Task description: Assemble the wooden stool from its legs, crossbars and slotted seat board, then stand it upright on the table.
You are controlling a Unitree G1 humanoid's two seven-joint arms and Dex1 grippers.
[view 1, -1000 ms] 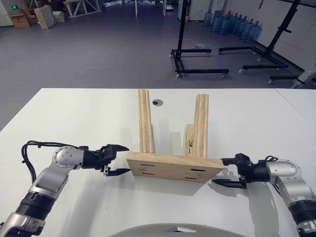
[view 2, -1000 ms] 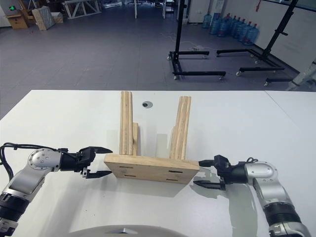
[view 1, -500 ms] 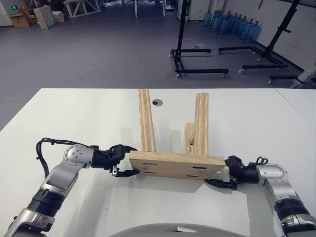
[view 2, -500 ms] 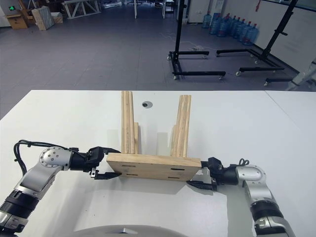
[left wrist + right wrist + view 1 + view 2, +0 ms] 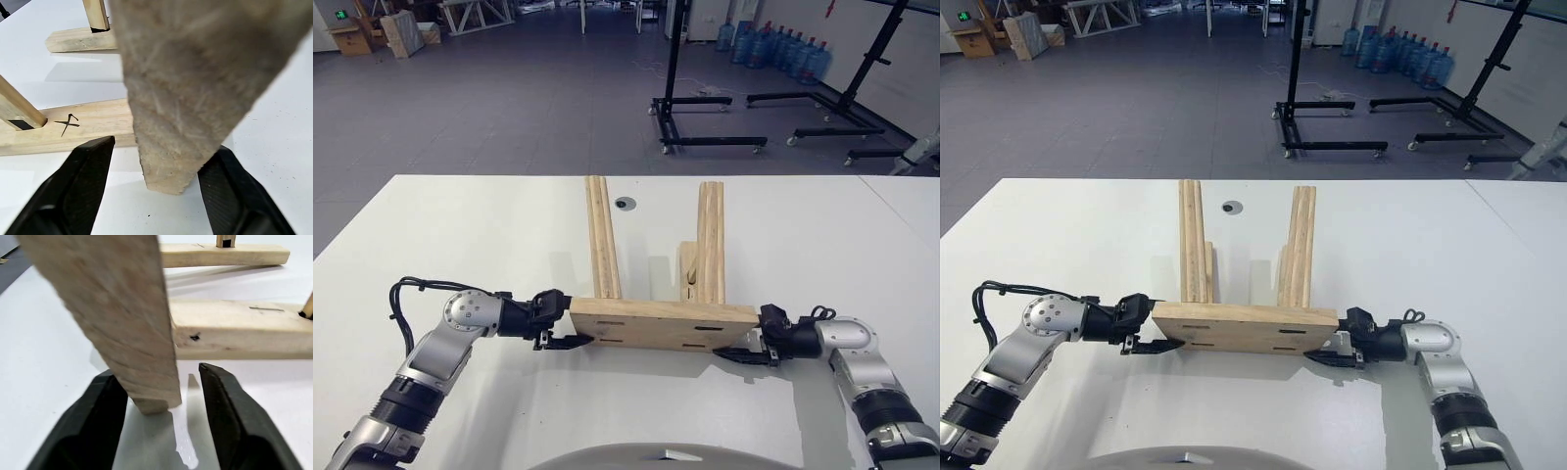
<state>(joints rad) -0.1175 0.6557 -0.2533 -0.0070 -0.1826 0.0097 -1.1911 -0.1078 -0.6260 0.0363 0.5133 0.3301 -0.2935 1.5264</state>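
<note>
We see the seat board (image 5: 661, 324) on edge on the bench (image 5: 489, 225), long axis left to right, legs (image 5: 602, 240) pointing away. The left end effector (image 5: 566, 323) and right end effector (image 5: 744, 335) each straddle 1 end, jaws parted, unclamped.

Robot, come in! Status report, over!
Left tool open, straddling seat board, left end. Right tool open, straddling right end. Stool on its side, legs flat on table. Nothing blocking.
</note>
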